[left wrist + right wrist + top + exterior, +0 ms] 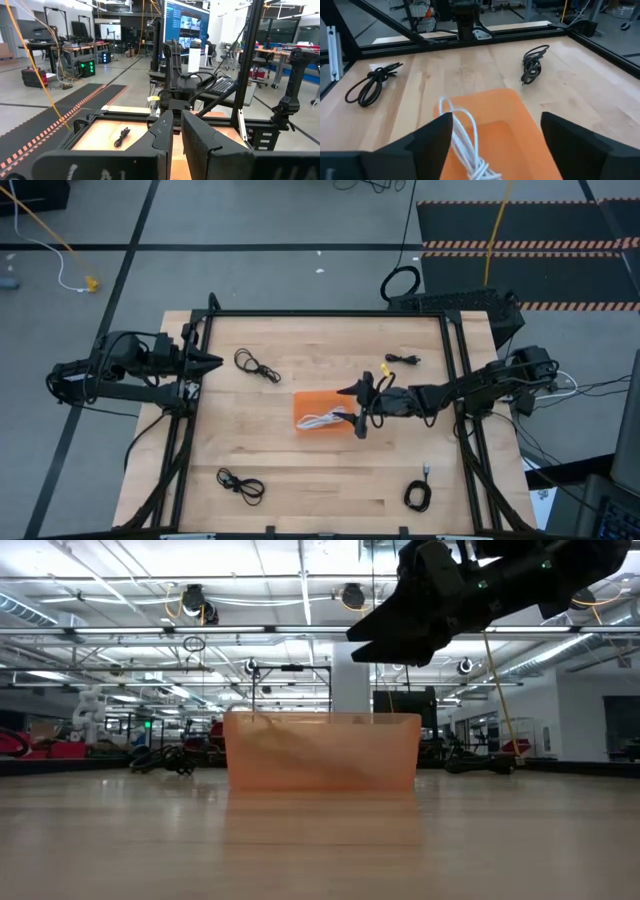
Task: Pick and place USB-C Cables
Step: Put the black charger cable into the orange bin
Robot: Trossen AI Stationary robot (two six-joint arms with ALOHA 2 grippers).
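The right gripper [360, 408] is seen over the right end of the orange tray [312, 402] near mid-table, jaws spread wide w/ nothing held; in the right wrist view its fingers [427, 142] stand well apart either side of the tray. The white cable [322, 420] lies in the tray, loosely coiled, one loop rising over the rim [451, 112]. Four black cables are left on the wood: one at far left [256, 366], one at far right [402, 360], one near left [240, 483], one near right [417, 495], all well apart from the tray. The left gripper [212, 361] is parked at the table's left edge by the frame, fingers all but closed, nothing between them. In the low view the tray [322, 750] is shown translucent, w/ the right gripper hanging above its right end. No brand, label or legible writing can be made out on cables, tray or arms; a screen in the room behind is too small to read.
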